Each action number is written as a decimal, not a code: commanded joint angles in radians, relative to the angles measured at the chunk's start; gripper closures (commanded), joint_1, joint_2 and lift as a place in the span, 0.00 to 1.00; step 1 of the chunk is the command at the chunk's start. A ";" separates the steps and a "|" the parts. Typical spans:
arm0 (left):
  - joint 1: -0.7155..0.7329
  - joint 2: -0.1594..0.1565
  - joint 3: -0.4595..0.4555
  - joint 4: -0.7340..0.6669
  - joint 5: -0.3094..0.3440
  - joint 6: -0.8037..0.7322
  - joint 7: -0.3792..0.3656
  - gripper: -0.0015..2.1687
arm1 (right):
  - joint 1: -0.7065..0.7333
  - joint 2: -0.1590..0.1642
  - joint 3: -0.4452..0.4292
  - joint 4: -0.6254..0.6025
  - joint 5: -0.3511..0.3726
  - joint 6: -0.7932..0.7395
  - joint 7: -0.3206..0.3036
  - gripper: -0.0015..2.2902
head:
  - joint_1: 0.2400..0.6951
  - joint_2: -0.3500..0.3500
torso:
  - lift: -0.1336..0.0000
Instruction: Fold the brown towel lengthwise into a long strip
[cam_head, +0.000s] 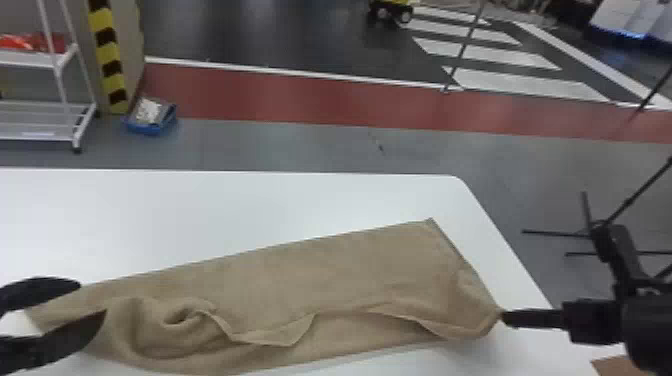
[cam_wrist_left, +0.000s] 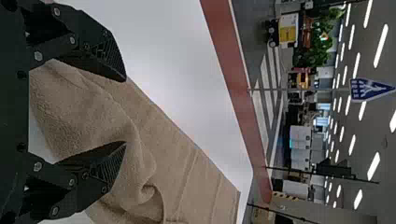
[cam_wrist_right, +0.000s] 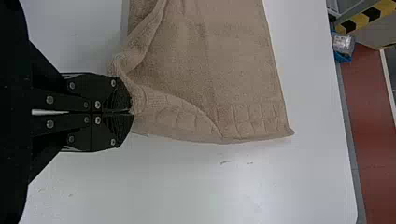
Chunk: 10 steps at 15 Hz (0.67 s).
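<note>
- No words or numbers I can make out from here.
- A blue sign (cam_wrist_left: 362, 95) with a white pictogram, on a thin pole (cam_wrist_left: 303, 88) past the desk (cam_head: 225, 210).
- Yellow-and-black warning stripes (cam_head: 108, 55) on a post (cam_head: 128, 60) beyond the desk's far edge, toward its left.
- White crossing bars (cam_head: 492, 54) on the dark floor (cam_head: 300, 40) past the far right corner.

Bright indoors | ceiling lights (cam_wrist_left: 381, 45) glowing | pale sheen on table (cam_wrist_right: 261, 186) | soft shadow beside towel (cam_head: 300, 270)
</note>
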 joint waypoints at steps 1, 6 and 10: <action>-0.004 -0.004 -0.100 -0.066 -0.045 0.125 0.024 0.07 | 0.007 0.002 -0.003 0.003 0.000 -0.012 0.003 0.89 | 1.00 0.05 | 0.14; -0.111 -0.014 -0.327 -0.070 -0.134 0.373 0.101 0.09 | 0.007 0.014 0.028 0.006 0.020 -0.015 0.003 0.89 | 1.00 0.00 | 0.14; -0.200 -0.050 -0.445 -0.012 -0.218 0.490 0.138 0.13 | 0.007 0.014 0.032 0.006 0.023 -0.015 0.003 0.89 | 1.00 0.00 | 0.14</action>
